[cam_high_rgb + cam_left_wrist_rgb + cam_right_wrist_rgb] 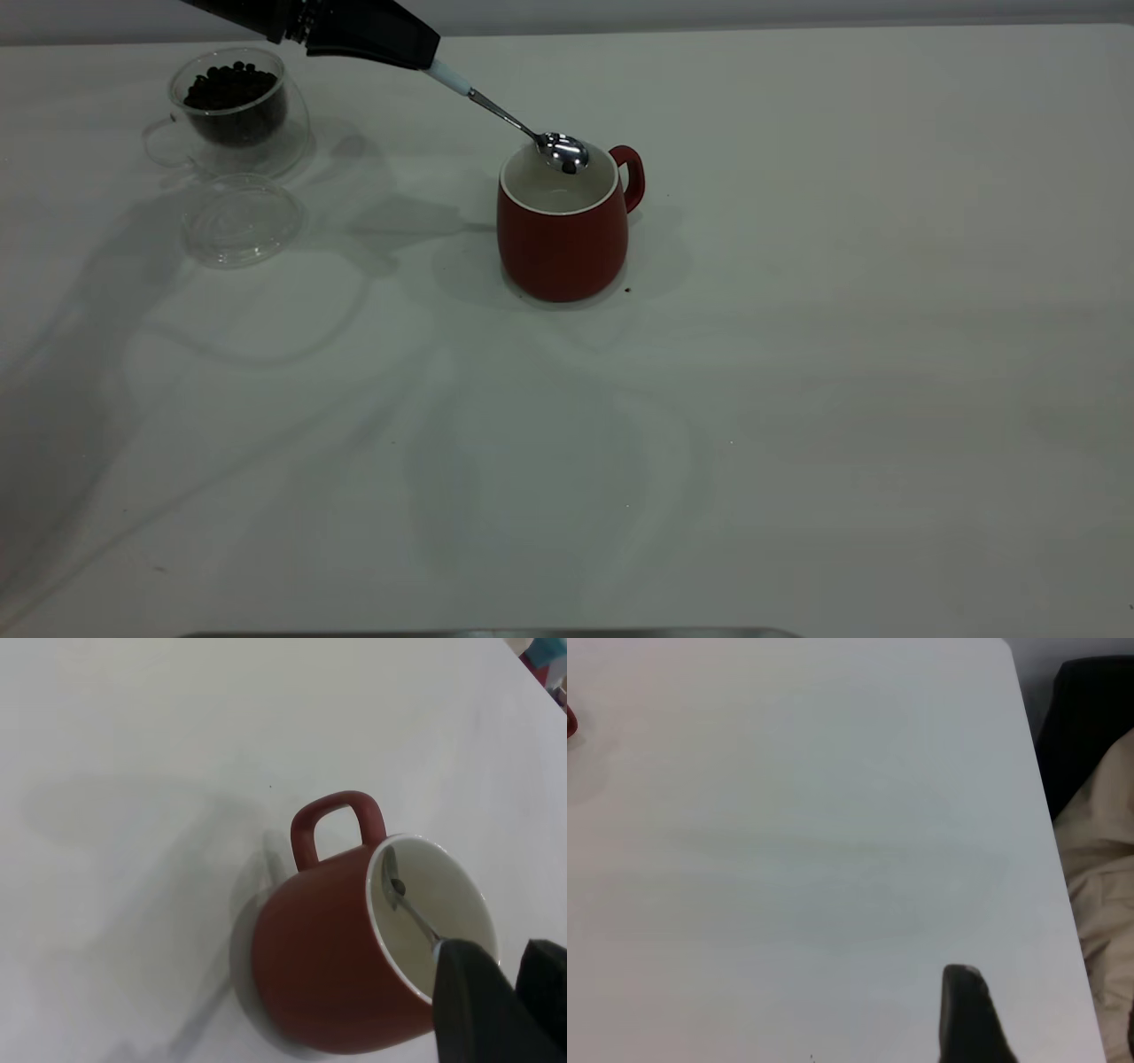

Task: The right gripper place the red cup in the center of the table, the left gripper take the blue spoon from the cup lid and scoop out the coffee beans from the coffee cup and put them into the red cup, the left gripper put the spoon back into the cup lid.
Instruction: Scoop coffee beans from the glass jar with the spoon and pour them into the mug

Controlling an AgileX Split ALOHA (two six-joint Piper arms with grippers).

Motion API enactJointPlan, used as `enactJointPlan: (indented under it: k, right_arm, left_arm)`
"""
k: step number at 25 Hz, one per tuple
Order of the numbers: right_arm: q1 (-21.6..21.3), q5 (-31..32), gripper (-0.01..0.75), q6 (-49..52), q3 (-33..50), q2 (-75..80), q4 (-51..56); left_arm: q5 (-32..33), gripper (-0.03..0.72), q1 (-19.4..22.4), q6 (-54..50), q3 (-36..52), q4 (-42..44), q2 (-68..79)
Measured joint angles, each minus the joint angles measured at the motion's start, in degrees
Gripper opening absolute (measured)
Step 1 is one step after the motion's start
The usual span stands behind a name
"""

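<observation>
One dark bean lay in the slim, light, pale-handled metal spoon (563,152) over the rounded red ceramic mug (562,232); we saw the left tool (416,51) clamped on its slippery handle, best held there.

the table (797,399) is viewed from outside the rig, steeply from above, from the arms' own side. the red cup (562,239) is seen close up from the left wrist camera (337,966), shared with the exterior view. bare table near an edge (788,859) is looked down on from the right wrist.
</observation>
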Motion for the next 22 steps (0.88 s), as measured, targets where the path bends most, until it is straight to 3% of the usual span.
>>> enactJointPlan:
  k: [10, 16, 22]
  right_arm:
    - [0.0, 0.0, 0.457, 0.0, 0.0, 0.0, 0.0]
    - [0.0, 0.0, 0.457, 0.0, 0.0, 0.0, 0.0]
    - [0.0, 0.0, 0.457, 0.0, 0.0, 0.0, 0.0]
  left_arm:
    - [1.74, 0.126, 0.0, 4.73, 0.0, 0.95, -0.9]
    - [-0.48, 0.126, 0.0, 7.39, 0.0, 1.44, -3.28]
    - [-0.28, 0.126, 0.51, 4.38, 0.0, 1.84, -3.53]
